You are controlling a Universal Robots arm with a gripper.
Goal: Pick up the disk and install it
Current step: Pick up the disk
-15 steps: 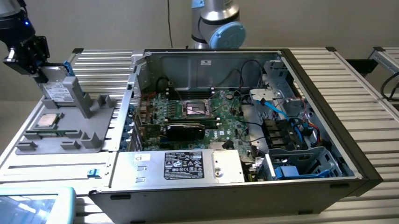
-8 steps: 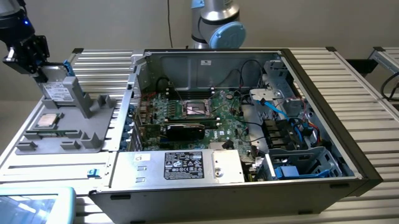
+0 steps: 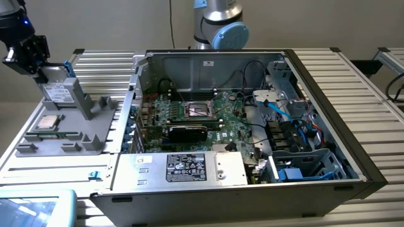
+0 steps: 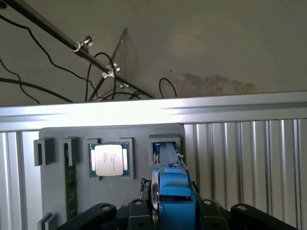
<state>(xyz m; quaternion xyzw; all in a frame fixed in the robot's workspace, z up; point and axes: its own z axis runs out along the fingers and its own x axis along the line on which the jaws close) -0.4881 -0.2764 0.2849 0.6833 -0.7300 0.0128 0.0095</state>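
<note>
Soft, even room light falls from above in the exterior view, yet the computer case (image 3: 208, 71) keeps deep shadow among its boards. In the wrist view a hard white glare burns out the aluminium rail (image 4: 153, 111) (its surface detail is lost), while the disk (image 4: 175, 191) is lit dully.

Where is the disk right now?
The disk is at the exterior view's far left, upright in the gripper at the grey holder, near the square silver chip, outside the computer case.
</note>
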